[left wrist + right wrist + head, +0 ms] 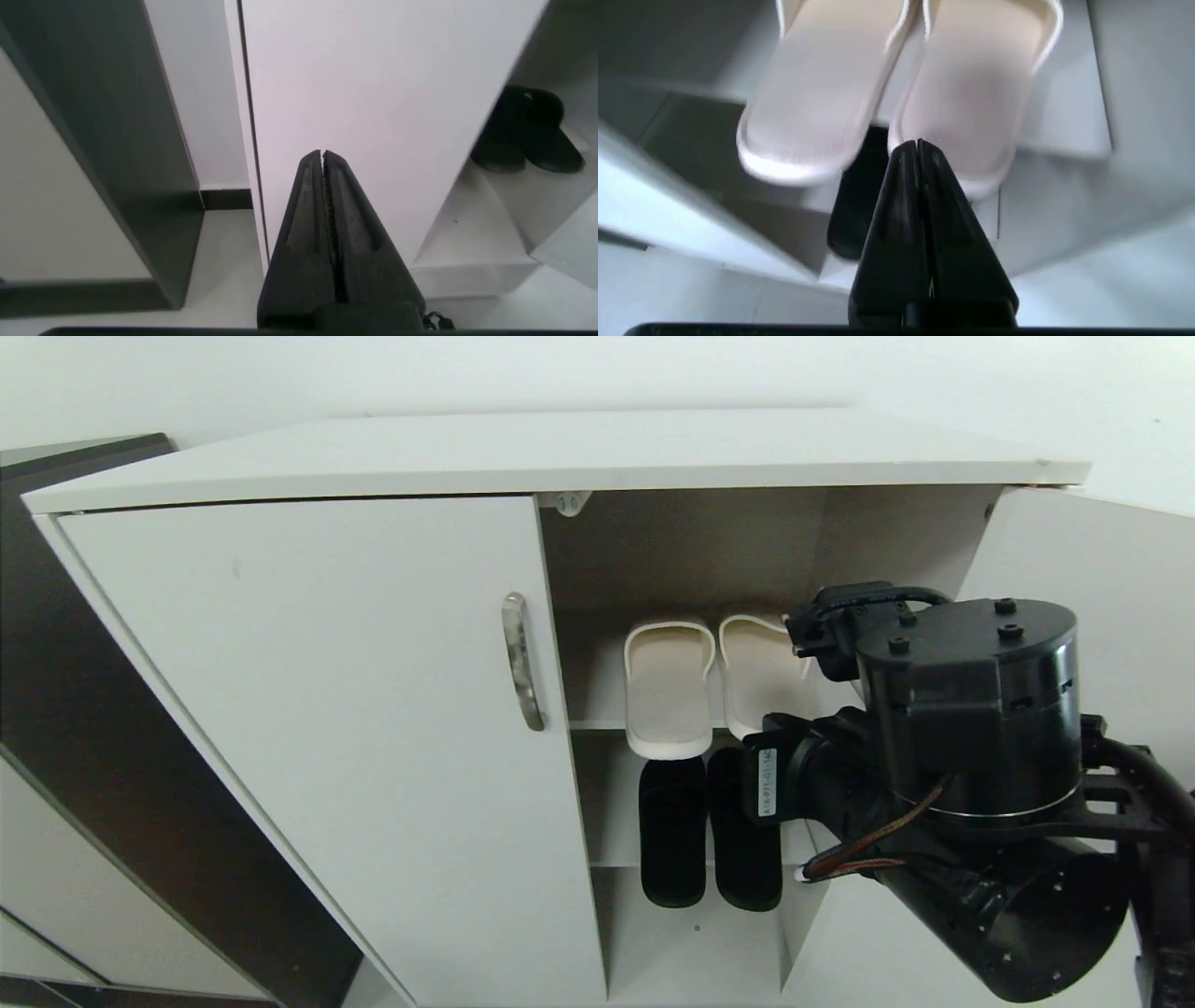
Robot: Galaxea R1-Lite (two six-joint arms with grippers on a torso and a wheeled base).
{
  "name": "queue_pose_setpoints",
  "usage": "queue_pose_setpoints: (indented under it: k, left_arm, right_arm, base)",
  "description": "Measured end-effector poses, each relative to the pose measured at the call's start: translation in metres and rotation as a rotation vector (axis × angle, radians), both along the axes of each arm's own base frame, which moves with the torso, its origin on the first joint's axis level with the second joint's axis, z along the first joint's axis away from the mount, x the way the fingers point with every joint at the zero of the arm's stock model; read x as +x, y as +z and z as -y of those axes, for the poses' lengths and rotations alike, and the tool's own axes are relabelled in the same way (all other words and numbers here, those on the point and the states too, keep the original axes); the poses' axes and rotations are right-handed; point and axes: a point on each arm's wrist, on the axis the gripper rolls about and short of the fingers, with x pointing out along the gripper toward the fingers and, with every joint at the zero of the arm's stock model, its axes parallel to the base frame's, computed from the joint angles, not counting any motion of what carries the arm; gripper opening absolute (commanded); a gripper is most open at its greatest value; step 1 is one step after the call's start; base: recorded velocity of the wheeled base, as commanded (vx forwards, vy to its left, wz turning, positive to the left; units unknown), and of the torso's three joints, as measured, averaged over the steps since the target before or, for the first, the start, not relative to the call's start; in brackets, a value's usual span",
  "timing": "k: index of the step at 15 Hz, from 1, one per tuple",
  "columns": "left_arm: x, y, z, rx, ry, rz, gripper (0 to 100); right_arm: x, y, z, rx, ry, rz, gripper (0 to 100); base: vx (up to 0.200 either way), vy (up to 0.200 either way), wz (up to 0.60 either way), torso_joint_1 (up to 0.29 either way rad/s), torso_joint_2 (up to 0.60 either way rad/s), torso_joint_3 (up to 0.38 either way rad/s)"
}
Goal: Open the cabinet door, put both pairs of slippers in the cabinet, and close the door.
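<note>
Nearest, the right pincer (920, 147) is fully closed and holds nothing. Its tip sits just before the near ends of the white slippers (668, 691), and whether it touches them cannot be told. The left pincer (323, 157) is likewise pressed shut and empty, low down, close in front of the closed left door (327, 728) with its metal handle (521, 661). The right door (1102, 560) stands swung open to the right. Inside the cabinet (560, 453), both pairs lie in the right compartment. The white pair lies side by side on the upper shelf (597, 695), and the black slippers (672, 831) lie side by side on the shelf just below.
</note>
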Motion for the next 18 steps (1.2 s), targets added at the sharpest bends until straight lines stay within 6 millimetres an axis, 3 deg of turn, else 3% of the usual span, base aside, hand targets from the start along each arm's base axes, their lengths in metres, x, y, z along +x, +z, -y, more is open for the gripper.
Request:
queue_pose_setpoints:
  k: [15,18]
  left_arm:
    - [0.0,0.0,0.0,0.0,0.001,0.0,0]
    - [0.0,0.0,0.0,0.002,0.001,0.0,0]
  right_arm:
    - [0.001,-0.012,0.005,-0.046,-0.01,-0.021,0]
    - [0.002,-0.012,0.005,-0.039,-0.011,-0.019,0]
  base:
    - [-0.2,0.0,0.0,0.0,0.0,0.001]
    - [0.0,0.0,0.0,0.0,0.0,0.0]
